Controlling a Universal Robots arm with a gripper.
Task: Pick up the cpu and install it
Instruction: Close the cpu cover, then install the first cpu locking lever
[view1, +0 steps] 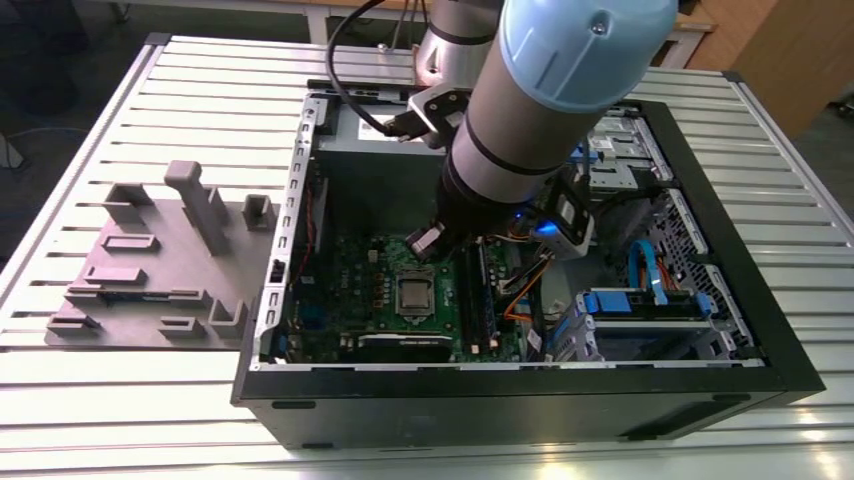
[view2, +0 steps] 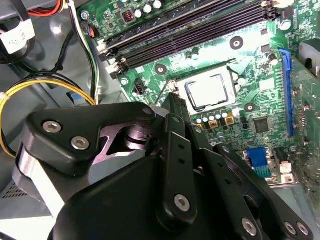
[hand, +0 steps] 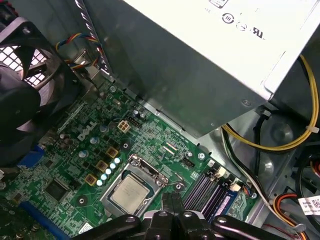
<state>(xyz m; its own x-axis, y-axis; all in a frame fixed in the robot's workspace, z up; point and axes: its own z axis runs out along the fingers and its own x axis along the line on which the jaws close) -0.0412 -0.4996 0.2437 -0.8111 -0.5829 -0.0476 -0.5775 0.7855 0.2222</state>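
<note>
The cpu (view1: 415, 293) is a small silvery square lying flat in its socket on the green motherboard (view1: 360, 270) inside the open computer case (view1: 534, 400). In both wrist views the cpu (view2: 210, 91) (hand: 129, 192) sits inside the socket's metal frame. My gripper (view1: 424, 245) hangs just above the board, a short way from the cpu on the memory-slot side. Its black fingertips (hand: 172, 199) are pressed together with nothing between them, and they stand apart from the chip. In the second wrist view the gripper (view2: 175, 100) points at the socket's edge.
A grey power supply box (hand: 210, 65) overhangs the board, and a black fan (hand: 20, 100) stands at one side. Memory slots (view2: 190, 25) and yellow cables (view2: 30, 87) run close by. A grey fixture tray (view1: 147, 260) lies on the table at the exterior view's left.
</note>
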